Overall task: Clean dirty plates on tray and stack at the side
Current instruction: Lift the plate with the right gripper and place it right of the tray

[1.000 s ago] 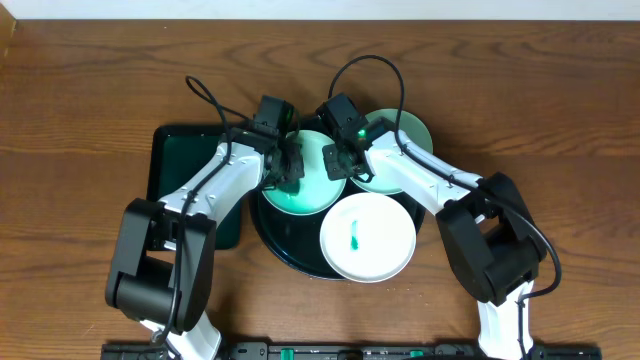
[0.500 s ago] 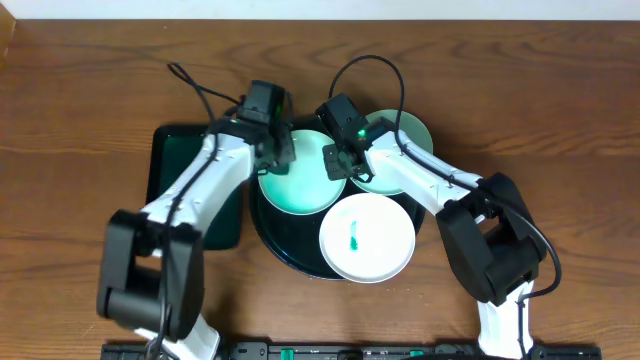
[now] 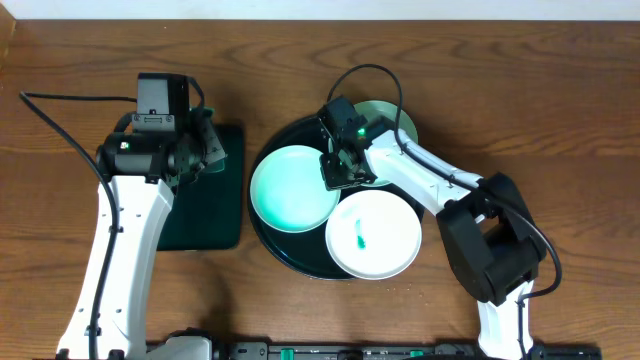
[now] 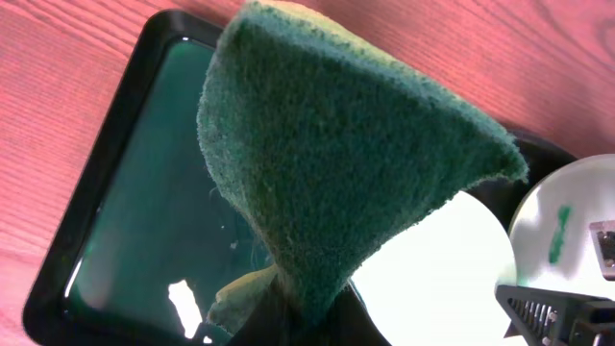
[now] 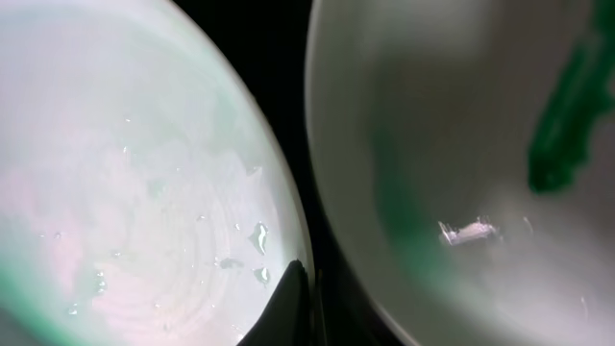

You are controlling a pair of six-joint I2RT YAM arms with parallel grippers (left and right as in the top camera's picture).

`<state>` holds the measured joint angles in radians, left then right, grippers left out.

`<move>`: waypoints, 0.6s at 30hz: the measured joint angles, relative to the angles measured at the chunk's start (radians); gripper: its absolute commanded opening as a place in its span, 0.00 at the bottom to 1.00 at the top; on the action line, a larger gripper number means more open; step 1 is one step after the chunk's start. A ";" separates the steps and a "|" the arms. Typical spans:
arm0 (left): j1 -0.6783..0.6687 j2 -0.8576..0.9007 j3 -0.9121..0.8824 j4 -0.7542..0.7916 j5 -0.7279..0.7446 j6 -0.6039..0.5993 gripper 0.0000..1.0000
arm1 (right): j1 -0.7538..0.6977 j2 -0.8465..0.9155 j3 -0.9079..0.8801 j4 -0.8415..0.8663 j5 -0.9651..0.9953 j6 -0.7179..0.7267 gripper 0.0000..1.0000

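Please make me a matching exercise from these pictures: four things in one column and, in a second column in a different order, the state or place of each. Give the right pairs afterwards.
Things
1. sponge
2. mint-green plate
3. white plate
4. rectangular tray

States or places
A. bears a green smear
B. on the table, left of the round tray
C. held in the left gripper
D. wet with droplets, no smear

Pairs: 1-C, 2-D, 3-A, 4-B.
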<state>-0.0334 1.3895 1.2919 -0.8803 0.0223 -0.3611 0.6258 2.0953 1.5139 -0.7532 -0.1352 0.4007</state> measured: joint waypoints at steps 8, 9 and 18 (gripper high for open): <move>0.001 0.001 0.000 -0.016 0.000 0.022 0.07 | 0.001 0.000 0.114 -0.093 0.022 -0.071 0.01; 0.001 0.001 0.000 -0.017 0.000 0.022 0.07 | 0.002 -0.002 0.121 -0.103 0.040 -0.083 0.01; 0.046 0.001 0.000 -0.021 0.000 0.022 0.07 | 0.182 -0.172 0.127 -0.122 0.628 -0.165 0.01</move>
<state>0.0124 1.3903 1.2919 -0.9016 0.0223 -0.3389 0.8078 1.9232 1.6413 -0.8749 0.4923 0.2356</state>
